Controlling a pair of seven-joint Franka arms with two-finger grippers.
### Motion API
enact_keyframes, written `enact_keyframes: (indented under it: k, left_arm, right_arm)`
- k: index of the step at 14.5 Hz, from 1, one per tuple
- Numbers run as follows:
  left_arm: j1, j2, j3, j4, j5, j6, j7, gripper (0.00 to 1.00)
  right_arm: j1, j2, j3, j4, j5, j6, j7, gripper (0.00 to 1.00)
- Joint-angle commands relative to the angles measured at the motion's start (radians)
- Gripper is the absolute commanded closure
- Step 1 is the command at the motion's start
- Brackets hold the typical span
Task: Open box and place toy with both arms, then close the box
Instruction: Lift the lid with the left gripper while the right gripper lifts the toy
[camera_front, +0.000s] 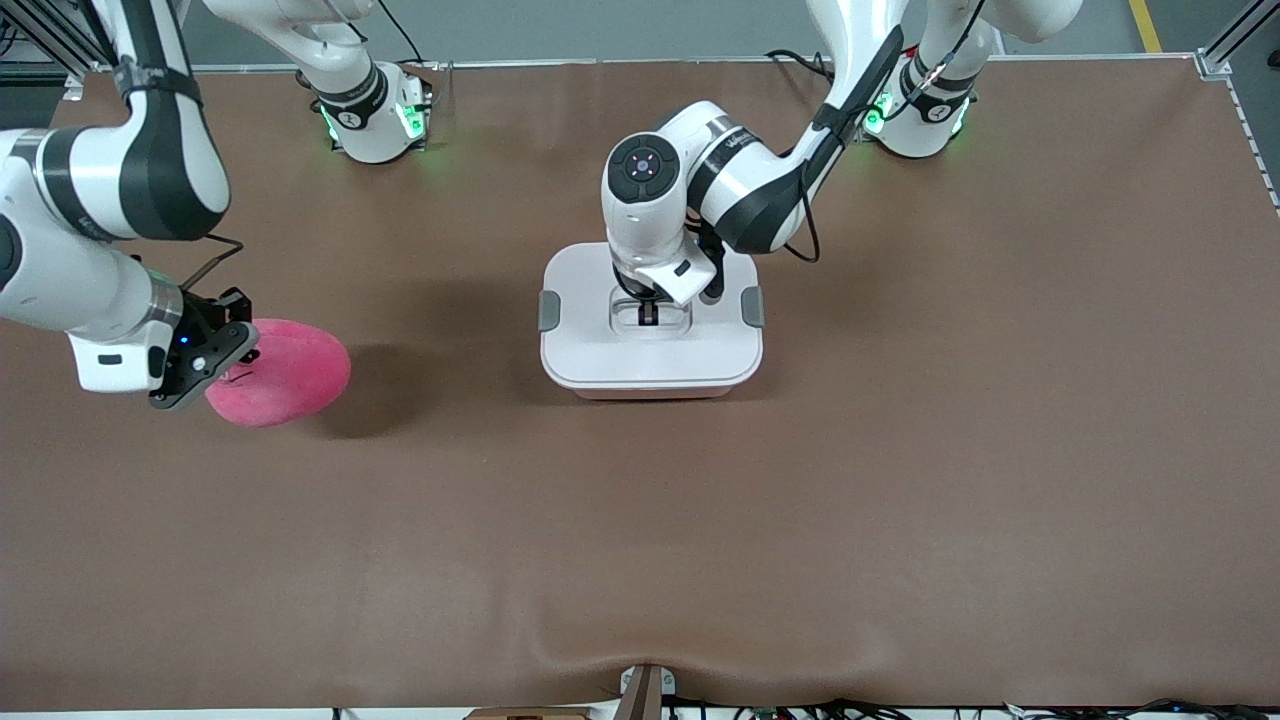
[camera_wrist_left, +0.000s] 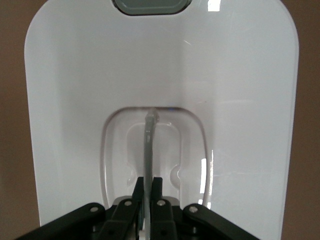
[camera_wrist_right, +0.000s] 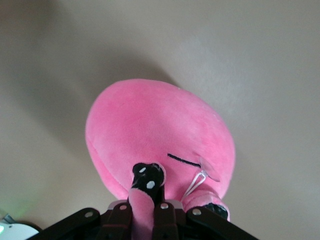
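The box (camera_front: 600, 350) stands mid-table with its white lid (camera_wrist_left: 75, 100) on and a grey clip (camera_front: 549, 310) at each end. My left gripper (camera_front: 648, 312) reaches down into the lid's recess and is shut on the thin clear handle (camera_wrist_left: 148, 140), which stands between its fingertips (camera_wrist_left: 148, 186). Toward the right arm's end of the table, my right gripper (camera_front: 215, 358) is shut on the pink plush toy (camera_front: 290, 372). It pinches an eye bulge (camera_wrist_right: 148, 180) at the toy's edge (camera_wrist_right: 146, 202). The toy's shadow falls on the table beside it.
Brown matting (camera_front: 640, 520) covers the table around the box and the toy. Both arm bases (camera_front: 375, 115) (camera_front: 915, 115) stand along the edge farthest from the front camera. A small mount (camera_front: 645, 690) sits at the nearest edge.
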Motion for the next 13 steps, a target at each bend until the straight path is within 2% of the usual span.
enact_keyframes:
  k: [1, 6, 10, 13]
  left_arm:
    - [-0.006, -0.046, 0.006, -0.021, -0.005, -0.005, -0.015, 1.00]
    - [0.006, -0.076, 0.006, -0.021, -0.004, -0.013, -0.008, 1.00]
    - [0.030, -0.099, 0.016, -0.024, -0.001, -0.027, 0.011, 1.00]
    - [0.069, -0.119, 0.014, -0.026, 0.004, -0.044, 0.044, 1.00]
  right_arm:
    - [0.073, -0.029, -0.003, 0.044, -0.037, -0.037, -0.040, 1.00]
    - [0.132, -0.037, 0.000, 0.047, -0.037, 0.044, -0.222, 1.00]
    - [0.171, -0.043, 0.000, 0.047, -0.039, 0.052, -0.305, 1.00]
    - [0.252, -0.055, 0.000, 0.044, -0.089, 0.057, -0.376, 1.00]
